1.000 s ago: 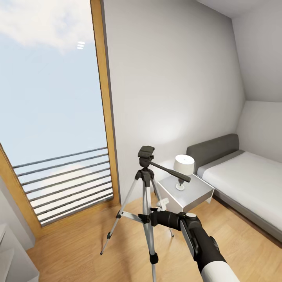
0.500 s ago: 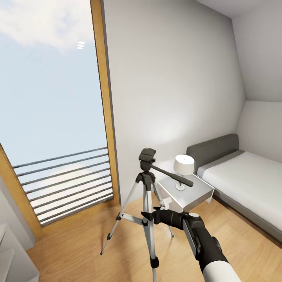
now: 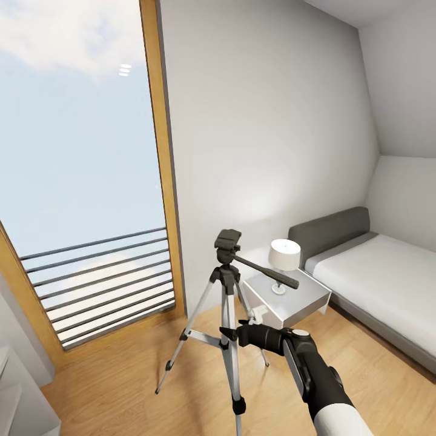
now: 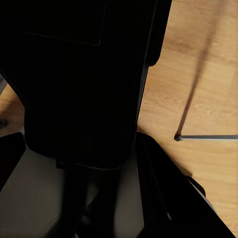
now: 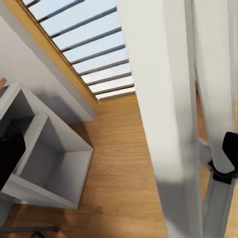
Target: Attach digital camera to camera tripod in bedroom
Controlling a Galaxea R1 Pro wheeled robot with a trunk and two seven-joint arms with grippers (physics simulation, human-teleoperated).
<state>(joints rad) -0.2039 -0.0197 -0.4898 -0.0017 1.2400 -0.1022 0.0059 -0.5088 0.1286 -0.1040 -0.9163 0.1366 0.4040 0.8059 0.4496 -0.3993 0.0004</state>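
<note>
- The camera tripod (image 3: 226, 303) stands on the bedroom's wood floor (image 3: 121, 375) at the centre of the head view, legs spread, its black head and pan handle (image 3: 266, 270) pointing toward 3 o'clock, at the nightstand (image 3: 289, 298).
- The right gripper (image 3: 233, 334) reaches in from 5 o'clock and sits at the tripod's centre column, by the leg braces; whether the jaws are wide, narrow or clamped on the column cannot be told.
- In the right wrist view a silver leg (image 5: 171, 124) looms close and blurred.
- The left wrist view is mostly dark, so the left jaws' state cannot be told either.
- The tripod looks light, stiff and top-heavy, its thin legs prone to tipping; a hold low on the centre column seems steadiest.
- A lamp (image 3: 283, 260) and grey bed (image 3: 375, 278) lie toward 3 o'clock, a tall window (image 3: 79, 181) toward 10.
</note>
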